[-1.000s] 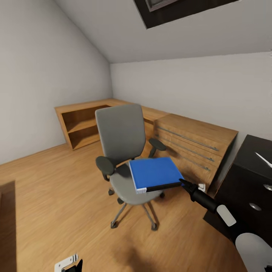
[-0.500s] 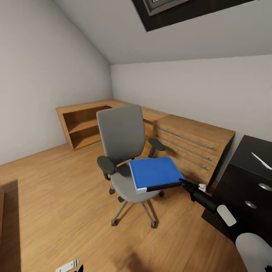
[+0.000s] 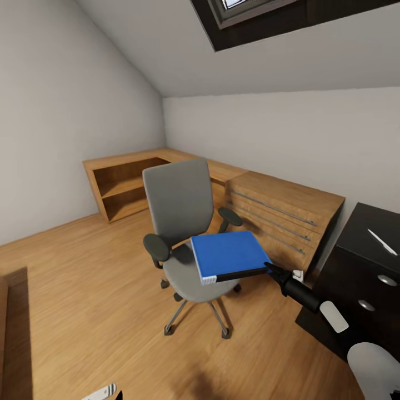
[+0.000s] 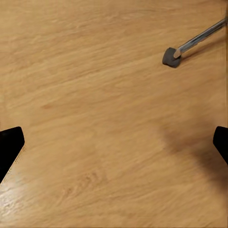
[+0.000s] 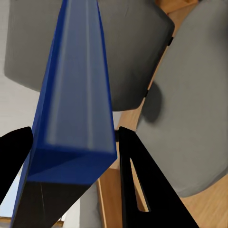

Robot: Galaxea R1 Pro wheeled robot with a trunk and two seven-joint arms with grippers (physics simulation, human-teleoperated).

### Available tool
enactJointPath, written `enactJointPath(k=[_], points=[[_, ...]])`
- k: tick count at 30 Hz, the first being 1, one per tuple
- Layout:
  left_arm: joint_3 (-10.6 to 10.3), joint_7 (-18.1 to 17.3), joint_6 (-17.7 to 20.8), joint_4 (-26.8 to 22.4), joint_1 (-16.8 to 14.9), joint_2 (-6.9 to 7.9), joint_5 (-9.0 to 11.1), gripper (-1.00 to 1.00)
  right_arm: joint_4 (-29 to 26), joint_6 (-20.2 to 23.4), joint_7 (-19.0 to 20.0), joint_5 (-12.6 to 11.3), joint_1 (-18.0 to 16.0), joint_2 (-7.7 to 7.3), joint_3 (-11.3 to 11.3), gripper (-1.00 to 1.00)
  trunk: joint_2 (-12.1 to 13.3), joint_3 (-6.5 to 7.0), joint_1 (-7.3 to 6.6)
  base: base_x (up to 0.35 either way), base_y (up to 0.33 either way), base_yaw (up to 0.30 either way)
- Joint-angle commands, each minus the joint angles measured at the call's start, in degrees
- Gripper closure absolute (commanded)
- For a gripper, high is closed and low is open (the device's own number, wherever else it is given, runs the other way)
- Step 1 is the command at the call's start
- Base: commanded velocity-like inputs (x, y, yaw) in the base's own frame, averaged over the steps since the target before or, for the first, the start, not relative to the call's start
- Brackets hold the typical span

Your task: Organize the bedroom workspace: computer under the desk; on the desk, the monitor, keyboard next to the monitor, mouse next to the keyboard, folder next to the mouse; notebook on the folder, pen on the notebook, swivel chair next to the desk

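Note:
The grey swivel chair (image 3: 180,208) stands mid-floor, facing me. The bright blue folder (image 3: 226,254) hangs level over the seat's right side, and my right gripper (image 3: 270,270) is shut on its dark spine edge. In the right wrist view the folder (image 5: 76,95) runs between the two black fingers (image 5: 137,185), with the chair's seat and back (image 5: 190,114) behind it. The black desk (image 3: 361,261) with silver knobs is at the right edge, and a thin white pen (image 3: 382,242) lies on its top. My left gripper (image 4: 114,147) is open over bare floor, near a chair leg and caster (image 4: 172,56).
A light wooden drawer unit (image 3: 283,214) and an L-shaped wooden shelf (image 3: 119,186) line the far walls behind the chair. A sloped ceiling with a skylight (image 3: 250,11) is overhead. Wooden floor (image 3: 83,289) spreads to the left of the chair.
The whole picture has shifted a little, so the camera has moved. The folder stays in my right gripper in the same pose. My left gripper has sunk toward the picture's bottom edge.

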Motion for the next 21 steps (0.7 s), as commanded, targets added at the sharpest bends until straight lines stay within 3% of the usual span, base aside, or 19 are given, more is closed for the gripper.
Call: enactJointPath(k=[1,5,8,13,21], points=[[0.3,-0.4,-1.7,0.6,0.0,-0.05,0.4,-1.0,0.0,0.4,0.1,-0.2,0.0,-0.01,-0.1,1.0,0.4,0.13,-0.23,0.0,0.0,0.0],[0.2,-0.4,-12.2,8.6,0.0,0.12,0.4,-1.0,-0.2,0.4,0.1,-0.2,0.0,-0.03,-0.1,1.0,2.0,0.85,-1.11,0.0,0.0,-0.037],[0.2,-0.5,-15.6,11.2,0.0,0.15,0.3,-1.0,-0.3,0.4,0.1,-0.2,0.0,-0.05,-0.1,1.0,3.2,1.39,-1.77,0.0,0.0,-0.18],[0.1,-0.5,-17.2,13.1,0.0,0.15,0.3,-1.0,-0.3,0.4,0.1,-0.2,0.0,-0.03,-0.1,1.0,5.2,2.28,-2.87,0.0,0.0,-0.212],[0.0,-0.5,-17.3,13.6,0.0,0.15,0.4,-1.0,-0.3,0.5,0.2,-0.3,0.0,-0.43,-0.1,1.0,8.4,3.71,-4.63,0.0,0.0,-0.028]])
